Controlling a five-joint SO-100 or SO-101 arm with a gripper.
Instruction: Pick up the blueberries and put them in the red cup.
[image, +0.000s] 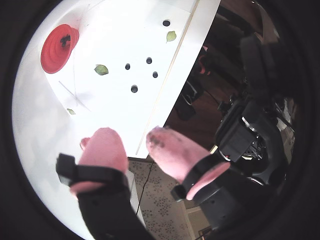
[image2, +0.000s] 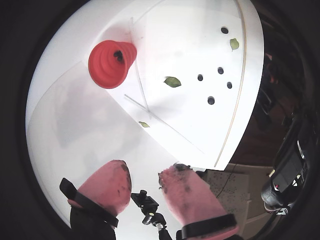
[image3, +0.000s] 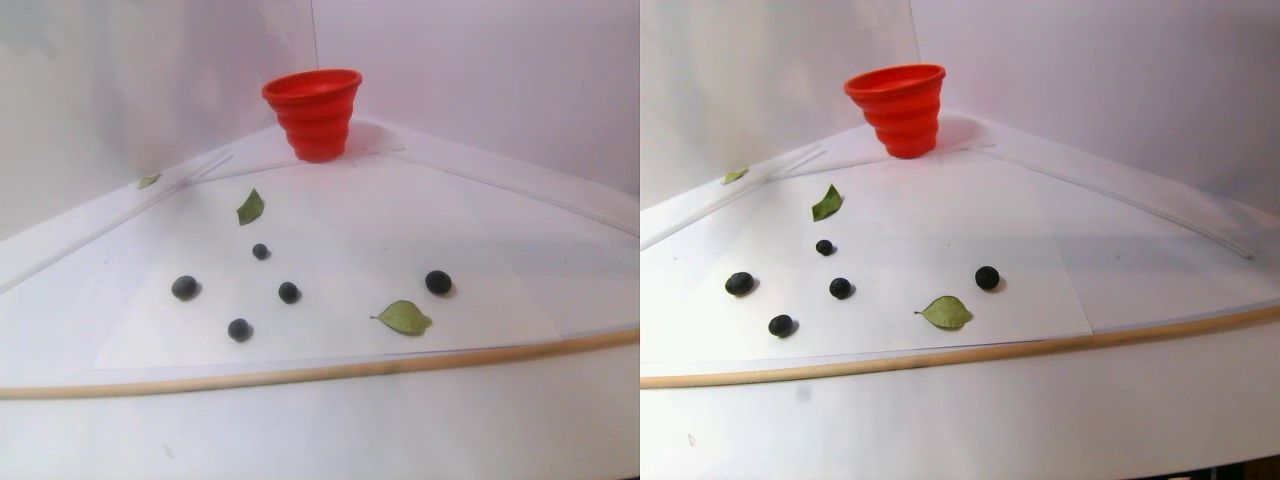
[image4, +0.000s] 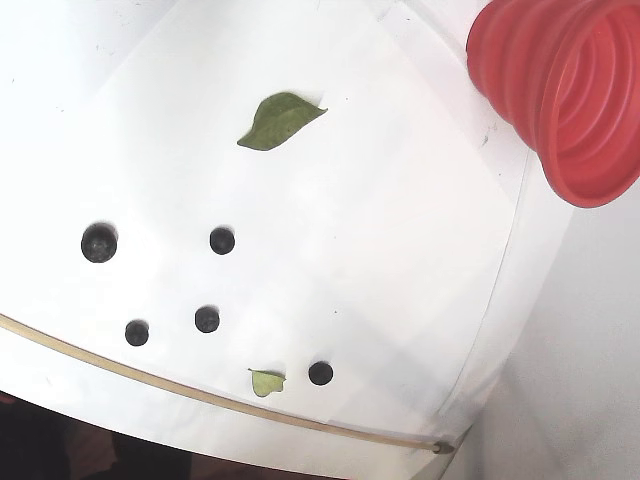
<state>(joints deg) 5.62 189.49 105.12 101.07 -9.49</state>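
Five blueberries are seen lying loose on the white table, well apart from the red cup. The gripper is being held wide and empty. The berries are judged light, soft and prone to rolling; gentle pinching across the middle is being advised.

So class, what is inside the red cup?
Both wrist views look into the red cup and show a small dark clump inside, probably blueberries; a count is not possible. The stereo pair shows only its outer wall.
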